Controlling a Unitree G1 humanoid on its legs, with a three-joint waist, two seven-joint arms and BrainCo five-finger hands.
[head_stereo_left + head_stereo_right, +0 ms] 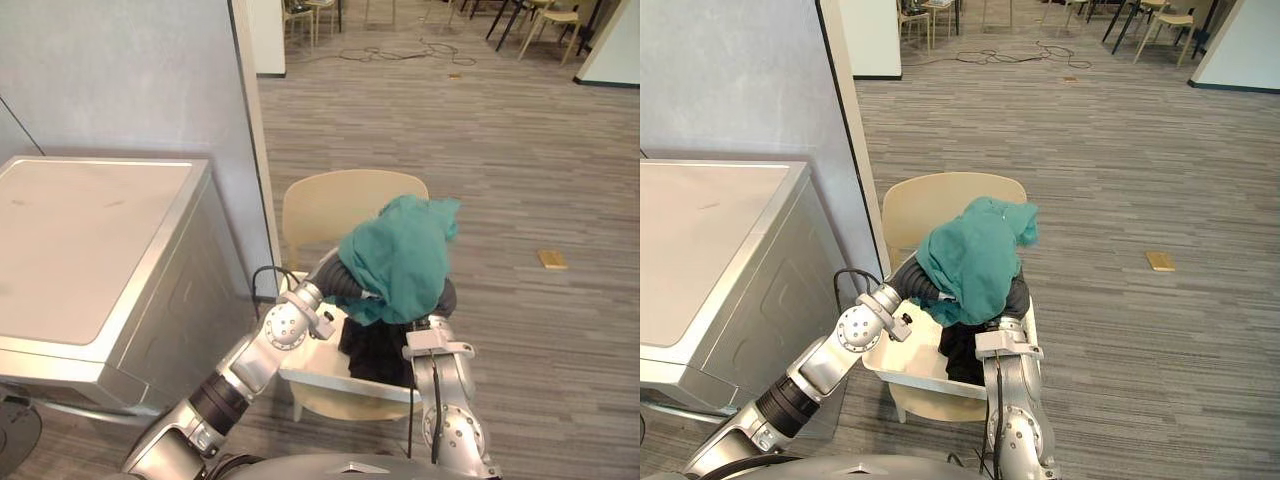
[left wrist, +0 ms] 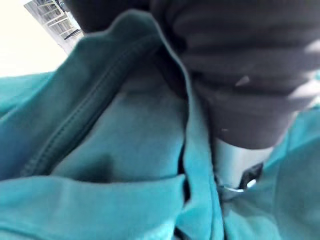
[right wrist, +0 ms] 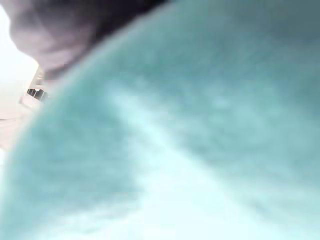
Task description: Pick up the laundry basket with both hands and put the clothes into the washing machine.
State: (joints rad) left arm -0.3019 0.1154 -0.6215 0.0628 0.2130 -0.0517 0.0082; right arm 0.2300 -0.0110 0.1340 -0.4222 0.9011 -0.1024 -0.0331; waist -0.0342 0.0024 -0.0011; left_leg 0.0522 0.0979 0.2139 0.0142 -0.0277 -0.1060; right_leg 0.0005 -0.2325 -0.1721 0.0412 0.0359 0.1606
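Note:
A teal garment (image 1: 400, 255) hangs draped over both my hands, raised above the white laundry basket (image 1: 340, 385). The basket rests on the seat of a beige chair (image 1: 330, 205) and holds a dark garment (image 1: 375, 350). My left hand (image 1: 347, 281) reaches in from the washer side, with its dark ribbed cover showing under the cloth's edge. My right hand (image 1: 447, 297) comes up on the other side. The teal cloth (image 2: 125, 150) covers the fingers of both hands. The silver washing machine (image 1: 90, 250) stands to the left, its flat top toward me.
A grey partition wall (image 1: 130, 80) rises behind the washer and beside the chair. A small tan object (image 1: 552, 259) lies on the striped floor to the right. Chairs and table legs (image 1: 545, 20) stand at the far back, with cables (image 1: 400, 50) on the floor there.

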